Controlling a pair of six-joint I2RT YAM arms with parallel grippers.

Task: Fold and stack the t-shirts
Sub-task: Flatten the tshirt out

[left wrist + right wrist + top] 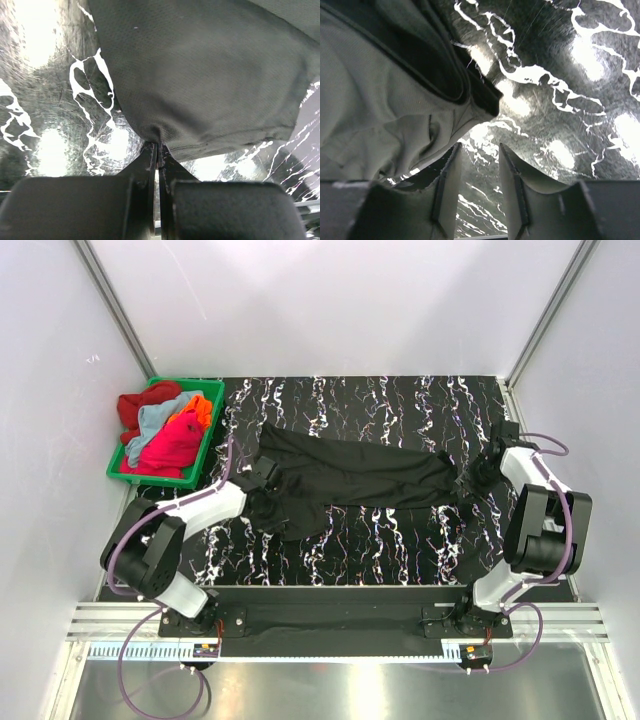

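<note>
Because the black t-shirt (350,478) lay on a dark marbled worktop (400,540), its edges and both claw tips were hard to make out from above. The shirt made a crumpled band across the middle of the frame. The left claw (158,152) was pressed together, pinching a fold of its hem. The right claw (479,155) was spread at the band's right end, with cloth beside one finger and worktop showing between. The other t-shirts (165,430), red, light blue, orange and pink, were heaped in the green bin (203,452) at upper left, partly covering one another.
</note>
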